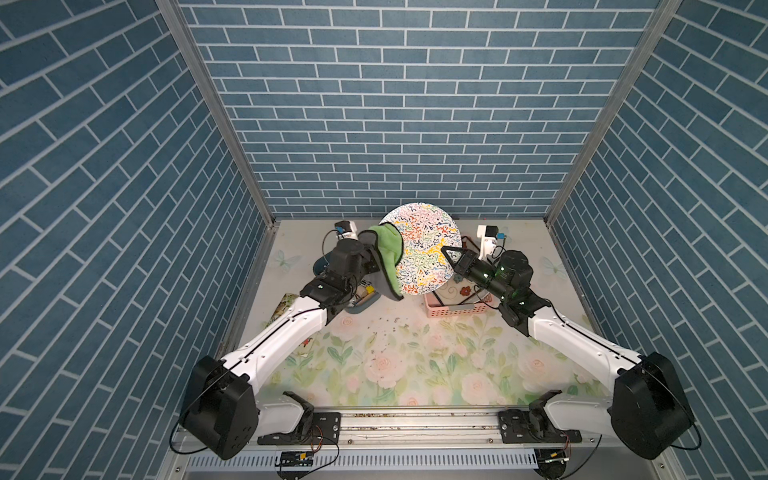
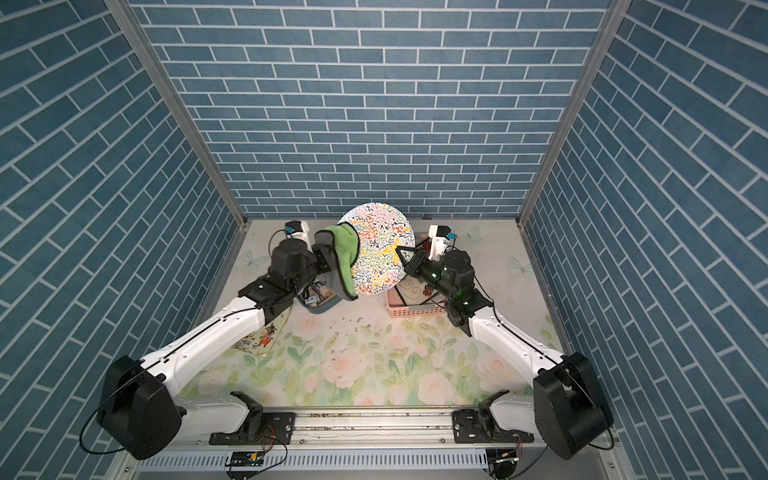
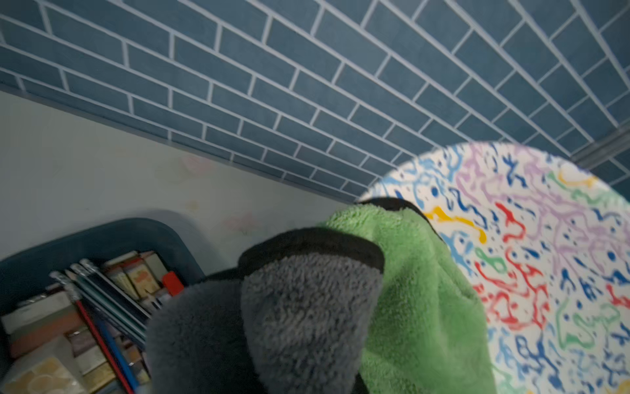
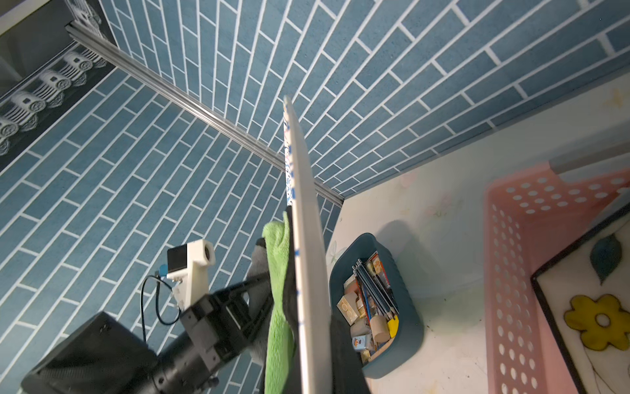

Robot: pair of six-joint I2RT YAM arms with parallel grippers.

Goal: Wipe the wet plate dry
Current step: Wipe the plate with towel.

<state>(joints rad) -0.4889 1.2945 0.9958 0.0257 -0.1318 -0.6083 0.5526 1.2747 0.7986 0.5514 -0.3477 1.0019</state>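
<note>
Two-handed wiping: clamping the patterned plate point(image 1: 419, 237) upright by its rim in the right gripper point(image 1: 446, 251), exposing its face; pressing the left gripper's point(image 4: 262, 283) pinched microfibre cloth point(image 1: 388, 249) against it.

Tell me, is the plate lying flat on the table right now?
No, the right gripper holds the plate up on edge off the table, with the cloth against it.

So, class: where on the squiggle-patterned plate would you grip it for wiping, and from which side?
The plate's thin rim, edge-on from the side opposite the green cloth, a finger on each face, as the right gripper does: it stands upright and flat, and the cloth covers its other edge.
</note>
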